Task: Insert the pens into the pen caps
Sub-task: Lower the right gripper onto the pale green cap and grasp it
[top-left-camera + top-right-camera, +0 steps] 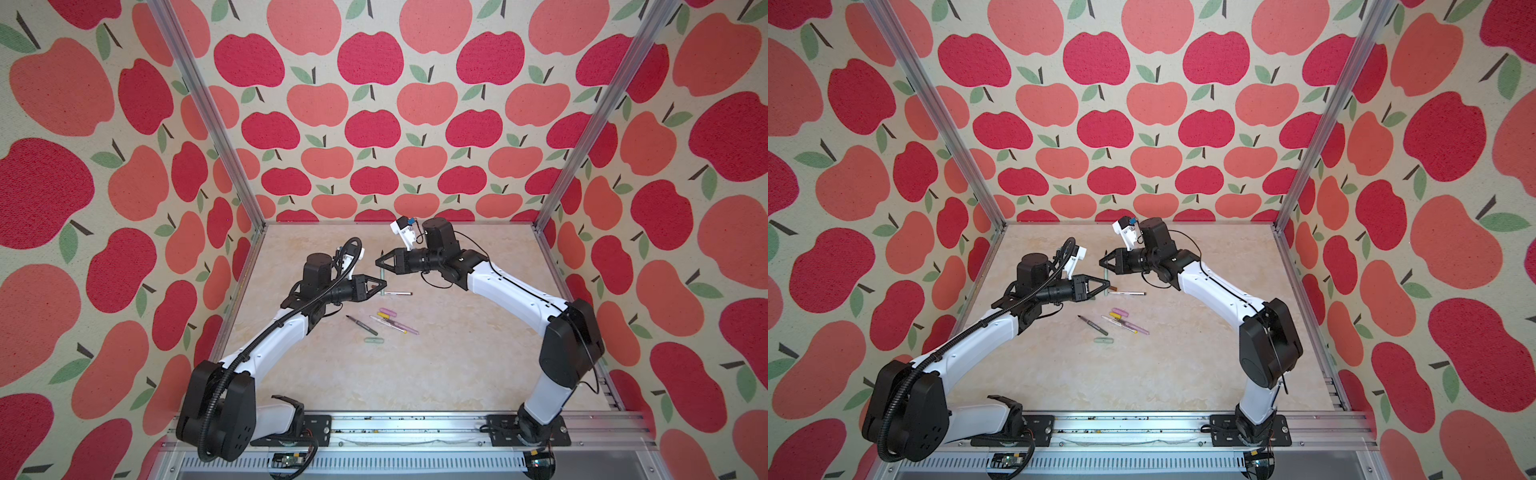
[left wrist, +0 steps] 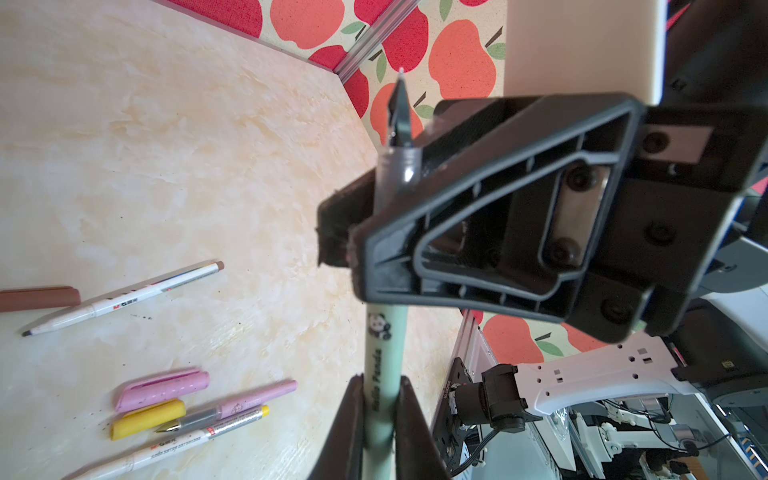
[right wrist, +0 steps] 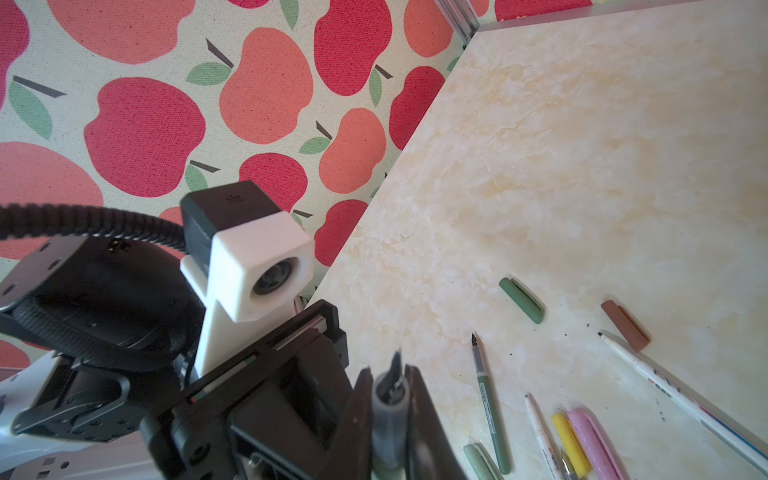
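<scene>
No pen is capped yet; all five insertions are left. The sage pen (image 1: 382, 275) is held roughly level off the table, beyond the pink cap (image 1: 387, 311) toward the back wall. The left gripper (image 1: 383, 285) pinches its barrel and the right gripper (image 1: 377, 262) pinches it just under the tip.

The sage cap (image 1: 373, 340) lies loose on the near side of the pink cap, and the yellow cap (image 2: 147, 419) lies just beside it. The brown cap (image 3: 625, 325) lies beyond it.

The dark green pen (image 1: 362, 325), brown pen (image 1: 398, 293), pink pen (image 2: 257, 395) and yellow pen (image 2: 166, 444) lie bare-tipped near it. The dark green cap (image 3: 521, 300) cannot be made out in the top views.
</scene>
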You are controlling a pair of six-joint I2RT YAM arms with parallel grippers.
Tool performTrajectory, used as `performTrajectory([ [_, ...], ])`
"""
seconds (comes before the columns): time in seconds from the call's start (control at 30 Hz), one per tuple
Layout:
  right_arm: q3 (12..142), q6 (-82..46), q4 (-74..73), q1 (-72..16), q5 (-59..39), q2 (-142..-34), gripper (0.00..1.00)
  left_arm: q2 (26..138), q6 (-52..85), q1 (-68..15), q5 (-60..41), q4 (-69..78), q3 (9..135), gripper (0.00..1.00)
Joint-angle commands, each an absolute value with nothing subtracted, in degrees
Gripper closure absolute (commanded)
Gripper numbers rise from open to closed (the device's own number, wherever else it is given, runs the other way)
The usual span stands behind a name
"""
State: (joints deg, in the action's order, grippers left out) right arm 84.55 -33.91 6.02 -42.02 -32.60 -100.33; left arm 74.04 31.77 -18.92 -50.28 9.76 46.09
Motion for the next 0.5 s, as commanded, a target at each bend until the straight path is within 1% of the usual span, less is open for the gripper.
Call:
performTrajectory([
  [0.0,84.2,-33.0,4.4,-43.1,-35.5,-100.2,0.92,75.2,31.9,-18.7,-49.3,9.6,47.4,0.92],
  [0.2,84.5,-32.7,4.8,-43.1,-35.3,-99.9,0.91,75.4,31.9,-18.6,-48.8,9.1,47.5,1.00],
  [0.27,84.7,-32.3,5.3,-43.1,-34.9,-99.7,0.85,74.9,31.5,-18.4,-48.3,8.2,47.4,1.00],
  [0.3,84.9,-32.1,5.6,-43.1,-34.7,-99.6,0.79,74.6,31.1,-18.2,-47.9,7.5,47.4,1.00],
  [0.37,85.2,-31.6,6.3,-43.0,-34.3,-99.3,0.73,73.6,30.4,-17.8,-47.0,5.8,47.5,1.00],
  [0.43,85.4,-31.0,7.3,-42.9,-33.7,-98.8,0.59,72.4,29.5,-17.1,-46.2,3.4,47.5,1.00],
  [0.47,85.5,-30.7,7.9,-42.9,-33.4,-98.6,0.57,71.7,28.9,-16.7,-45.7,1.9,47.6,1.00],
])
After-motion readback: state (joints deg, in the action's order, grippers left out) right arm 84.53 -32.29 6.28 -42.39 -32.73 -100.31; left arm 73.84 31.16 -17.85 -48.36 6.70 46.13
